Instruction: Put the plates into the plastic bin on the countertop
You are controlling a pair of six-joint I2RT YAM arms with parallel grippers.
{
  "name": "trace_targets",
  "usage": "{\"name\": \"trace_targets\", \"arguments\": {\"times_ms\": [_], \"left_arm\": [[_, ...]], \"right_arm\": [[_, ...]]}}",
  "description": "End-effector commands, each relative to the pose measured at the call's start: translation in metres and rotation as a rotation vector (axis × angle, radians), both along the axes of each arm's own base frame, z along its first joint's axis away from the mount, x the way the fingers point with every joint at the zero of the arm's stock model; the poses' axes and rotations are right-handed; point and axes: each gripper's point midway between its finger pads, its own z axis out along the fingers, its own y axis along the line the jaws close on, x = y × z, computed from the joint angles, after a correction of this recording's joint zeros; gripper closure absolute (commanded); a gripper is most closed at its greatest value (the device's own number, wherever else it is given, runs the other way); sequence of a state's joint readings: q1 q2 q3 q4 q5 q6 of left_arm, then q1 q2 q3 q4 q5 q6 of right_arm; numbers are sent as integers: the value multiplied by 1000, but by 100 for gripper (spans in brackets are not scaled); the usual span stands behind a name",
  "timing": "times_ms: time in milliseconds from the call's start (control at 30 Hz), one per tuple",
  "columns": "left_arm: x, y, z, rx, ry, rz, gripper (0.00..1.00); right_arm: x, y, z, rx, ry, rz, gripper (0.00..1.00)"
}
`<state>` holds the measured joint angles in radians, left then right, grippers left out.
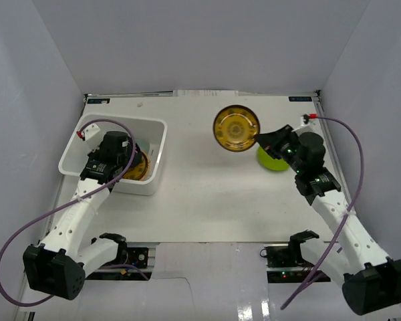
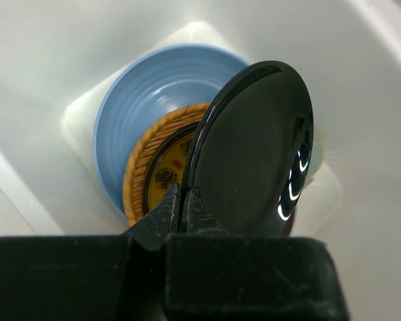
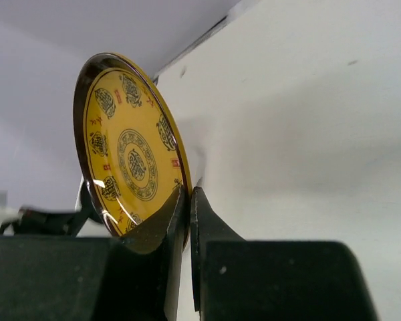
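At nine o'clock the plastic bin [image 1: 159, 144] holds a blue plate [image 2: 140, 100], woven plate [image 2: 142, 164] and gold plate [image 2: 166, 170]. The left gripper [image 2: 186, 200] clamps a black plate [image 2: 254, 147] over them. The right gripper [image 3: 189, 200] pinches a second gold plate [image 3: 130, 150] at one o'clock.

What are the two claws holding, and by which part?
Left gripper pinches a black plate by its rim; right gripper pinches a gold plate by its rim.

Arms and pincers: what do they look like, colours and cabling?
The left arm and right arm are white shells with black joints and bases. A purple cable loops along each, ending at a small red-and-white plug. The left pincer and right pincer are matte black, fingers tapering to points.
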<state>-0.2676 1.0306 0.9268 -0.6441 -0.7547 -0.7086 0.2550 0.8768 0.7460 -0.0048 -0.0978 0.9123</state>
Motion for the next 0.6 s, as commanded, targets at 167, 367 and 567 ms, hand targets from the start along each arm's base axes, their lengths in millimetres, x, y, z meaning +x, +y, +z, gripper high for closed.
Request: {"name": "trace_targets", "arguments": {"times_ms": [167, 367, 567], "left_arm": [[26, 32, -35, -179, 36, 6, 83], [37, 30, -11, -268, -59, -70, 8], [38, 16, 72, -285, -267, -168, 2]], "right_arm": [[8, 157, 71, -106, -237, 269, 92], [35, 257, 51, -221, -212, 395, 92], [44, 320, 17, -294, -182, 463, 92]]}}
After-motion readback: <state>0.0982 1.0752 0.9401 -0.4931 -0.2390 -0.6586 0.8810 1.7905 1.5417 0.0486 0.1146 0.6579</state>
